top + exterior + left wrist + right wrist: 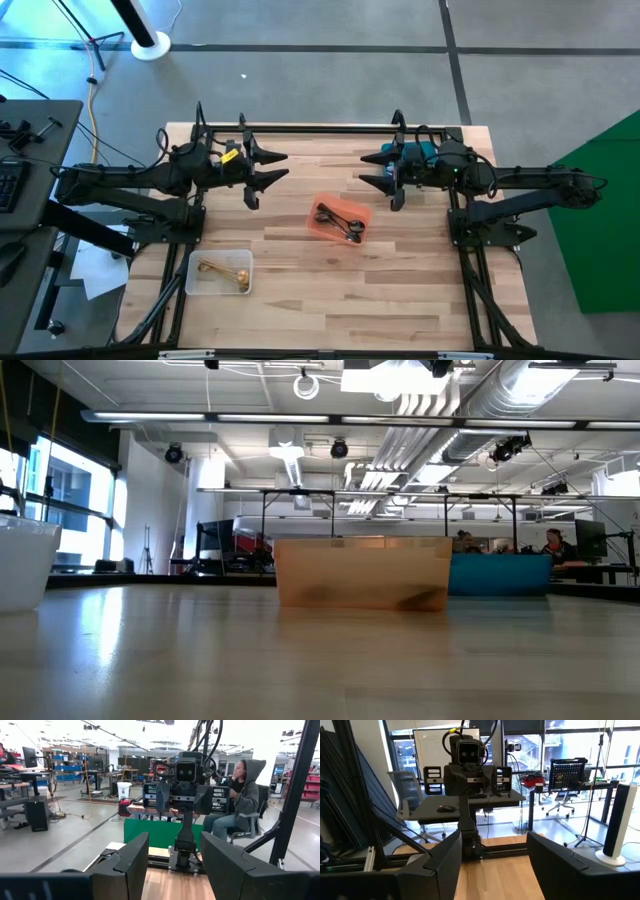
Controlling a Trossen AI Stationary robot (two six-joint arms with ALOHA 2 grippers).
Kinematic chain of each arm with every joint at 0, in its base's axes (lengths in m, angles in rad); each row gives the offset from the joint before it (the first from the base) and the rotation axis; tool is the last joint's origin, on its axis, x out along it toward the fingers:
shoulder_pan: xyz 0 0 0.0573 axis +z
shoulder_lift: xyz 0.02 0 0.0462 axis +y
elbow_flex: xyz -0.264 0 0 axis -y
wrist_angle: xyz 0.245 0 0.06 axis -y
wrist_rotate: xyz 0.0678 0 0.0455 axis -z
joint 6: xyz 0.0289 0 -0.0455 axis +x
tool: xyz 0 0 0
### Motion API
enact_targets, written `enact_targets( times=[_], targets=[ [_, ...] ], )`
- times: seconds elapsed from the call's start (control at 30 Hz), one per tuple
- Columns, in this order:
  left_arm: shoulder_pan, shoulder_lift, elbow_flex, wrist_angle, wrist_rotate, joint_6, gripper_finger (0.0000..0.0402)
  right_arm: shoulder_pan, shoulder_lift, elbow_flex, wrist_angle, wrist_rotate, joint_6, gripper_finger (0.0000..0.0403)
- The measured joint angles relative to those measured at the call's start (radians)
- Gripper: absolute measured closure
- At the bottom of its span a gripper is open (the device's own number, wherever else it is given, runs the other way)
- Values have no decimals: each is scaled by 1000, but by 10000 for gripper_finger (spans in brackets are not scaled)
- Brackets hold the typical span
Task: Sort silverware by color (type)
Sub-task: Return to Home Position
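Both jaws are half open and empty; left arm (150, 178) and right arm (500, 180) sit folded at the counter's (330, 300) back edge. Finish level, no sagging.

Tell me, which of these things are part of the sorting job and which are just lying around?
Part of the job: gold spoons in the white bin; dark cutlery in the orange bin; left tool and right tool, both open, empty.
Just lying about: white stand, green panel, papers on the floor.
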Motion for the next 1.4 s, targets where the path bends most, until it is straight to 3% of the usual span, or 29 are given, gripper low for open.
enact_targets(
  times=[1.4],
  targets=[
    [0,0,0,11,-3,-8,234,0,0,0,0,0,-8,194]
  ],
)
